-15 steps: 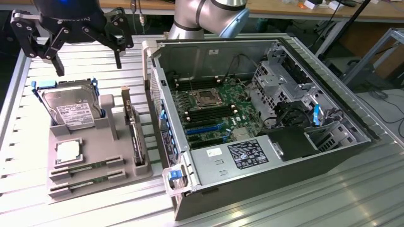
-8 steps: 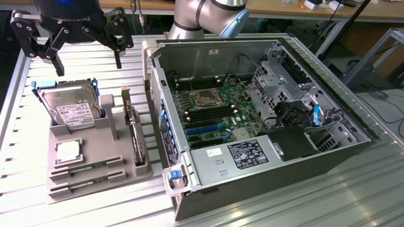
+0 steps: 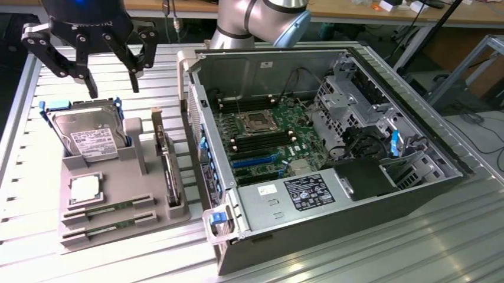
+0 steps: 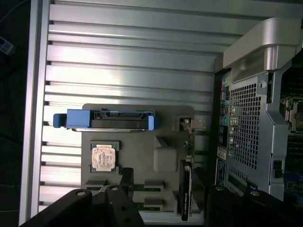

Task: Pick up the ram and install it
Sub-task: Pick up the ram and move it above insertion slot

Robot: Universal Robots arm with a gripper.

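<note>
The gripper (image 3: 114,88) hangs high over the table with its dark fingers (image 3: 130,65) spread apart and pointing down. Nothing is between them. From where I stand it hovers above the chip and ram, on the near side of the hard drive (image 3: 87,135), which stands on edge at one end of the grey tray (image 3: 138,194).

The ram (image 3: 104,210) is not picked up yet. It sits on edge in a slot at the end of the tray opposite the hard drive, past the square processor chip (image 3: 85,188). A second stick (image 3: 98,229) lies just beside it, one slot further from the hard drive. From the fingers, then, the ram lies mostly straight down, well apart from the fingertips.

Its long axis runs across the tray, parallel to the hard drive's long top edge; the wrist view shows the drive (image 4: 104,119) and the ram slots (image 4: 144,187) as parallel bars. One end of the stick points toward the expansion card (image 3: 169,168) and the open computer case (image 3: 315,135) beyond it, on the far side of the card from the hard drive. The other end points at the tray's outer edge. I'd judge the fingers need to straddle that thin edge crosswise.
</note>
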